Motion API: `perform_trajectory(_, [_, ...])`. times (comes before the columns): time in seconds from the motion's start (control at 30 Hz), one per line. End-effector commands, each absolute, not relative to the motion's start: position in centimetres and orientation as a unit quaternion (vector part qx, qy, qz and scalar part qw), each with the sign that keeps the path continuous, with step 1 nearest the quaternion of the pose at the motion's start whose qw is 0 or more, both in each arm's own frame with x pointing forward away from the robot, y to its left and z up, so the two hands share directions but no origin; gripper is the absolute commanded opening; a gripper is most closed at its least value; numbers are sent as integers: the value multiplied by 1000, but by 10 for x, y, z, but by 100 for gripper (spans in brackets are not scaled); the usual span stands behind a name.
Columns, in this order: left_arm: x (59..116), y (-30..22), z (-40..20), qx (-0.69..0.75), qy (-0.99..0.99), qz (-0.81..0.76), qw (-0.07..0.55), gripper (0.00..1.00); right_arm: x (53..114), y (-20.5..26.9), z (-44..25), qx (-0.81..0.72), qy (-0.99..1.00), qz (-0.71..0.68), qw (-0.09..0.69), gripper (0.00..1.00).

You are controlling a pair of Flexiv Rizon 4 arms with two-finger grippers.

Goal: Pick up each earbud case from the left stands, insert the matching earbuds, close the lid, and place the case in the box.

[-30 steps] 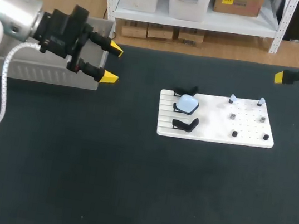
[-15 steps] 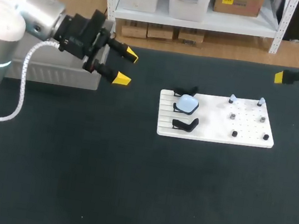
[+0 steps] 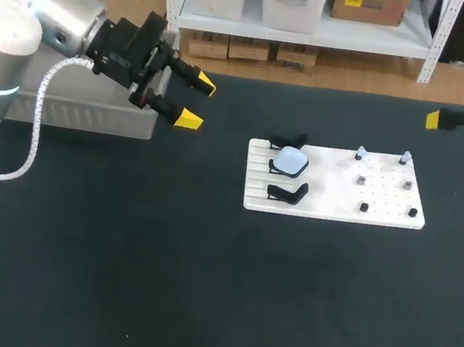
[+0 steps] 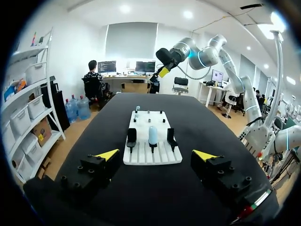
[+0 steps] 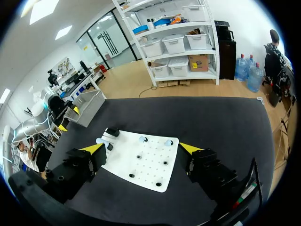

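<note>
Pick approach is judged in hand: the left gripper is held wide open and empty near the box, well apart from the pale blue earbud case seated on the white board's middle stand, so a reach across and a closing on it is called for.

Matt black table, smooth white plastic board, glossy case.

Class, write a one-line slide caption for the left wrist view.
Left gripper, fingers open, faces the white board where a pale blue earbud case sits between two empty black stands.
</note>
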State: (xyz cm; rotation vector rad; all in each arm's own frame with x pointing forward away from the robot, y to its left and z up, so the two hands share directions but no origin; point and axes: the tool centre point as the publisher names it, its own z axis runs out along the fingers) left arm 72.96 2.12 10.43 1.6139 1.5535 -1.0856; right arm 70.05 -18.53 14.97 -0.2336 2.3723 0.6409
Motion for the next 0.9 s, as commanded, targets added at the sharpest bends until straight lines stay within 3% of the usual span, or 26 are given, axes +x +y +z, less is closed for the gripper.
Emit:
perform_trajectory(0.03, [729,5,97,612,591,-414,323,100,700,-186,150,-89,907,245,330,100])
perform_trajectory(0.9, [713,-44,50,605,593,-424,319,100,700,-186,150,-89,907,245,330,100])
